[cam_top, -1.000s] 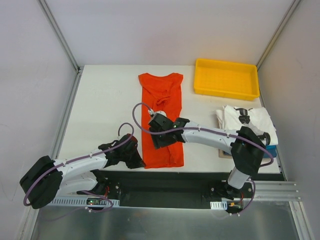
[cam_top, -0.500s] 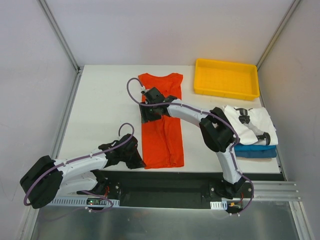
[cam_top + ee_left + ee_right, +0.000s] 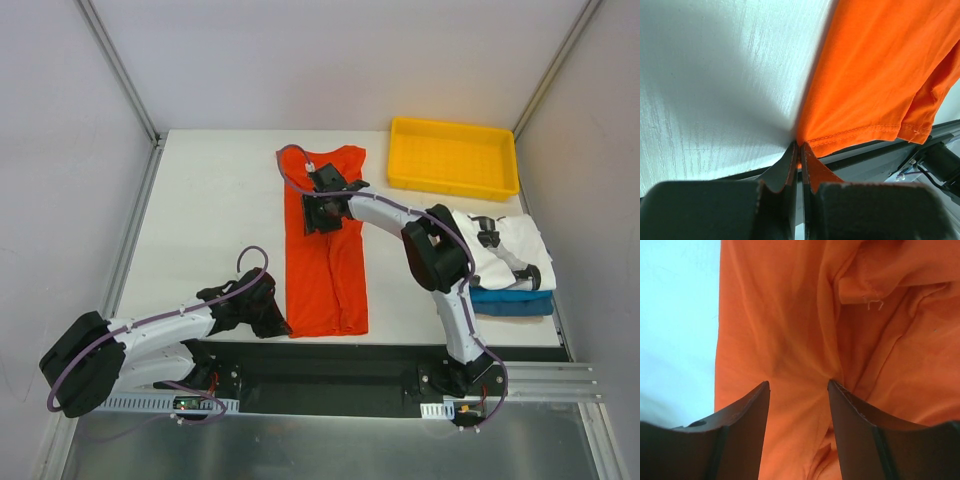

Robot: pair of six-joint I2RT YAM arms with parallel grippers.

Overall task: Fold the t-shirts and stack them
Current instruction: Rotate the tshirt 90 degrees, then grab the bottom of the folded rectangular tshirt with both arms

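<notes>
White-walled enclosure, white table (image 3: 210, 220): an orange-red t-shirt (image 3: 325, 280) lies in a long narrow strip down the middle of the surface, collar toward the far edge and hem at the near edge, its sides already turned in.

At the near edge the left gripper (image 3: 799, 146) has its fingers pressed together on the hem's left corner, pinching a sliver of the cloth right where it meets the bare table.

The right gripper (image 3: 797, 385) reaches across to the shirt's far half, below the collar. Its fingers stand apart with their tips down at the rumpled fabric and a small pucker of cloth rising between them. They grip nothing.

Along the right edge, a folded white t-shirt (image 3: 500, 245) rests on a folded blue t-shirt (image 3: 510, 303). A yellow tray (image 3: 450, 183) sits in the far right corner, apart from the work.

The lengthwise fold looks finished and the crosswise fold looks to be the step in hand. The next move seems to call for the right fingers to close on the cloth, or to pin it flat. The left arm can then carry the hem up toward the collar without dragging the strip askew, before the orange-red shirt joins the stack at the right edge.
</notes>
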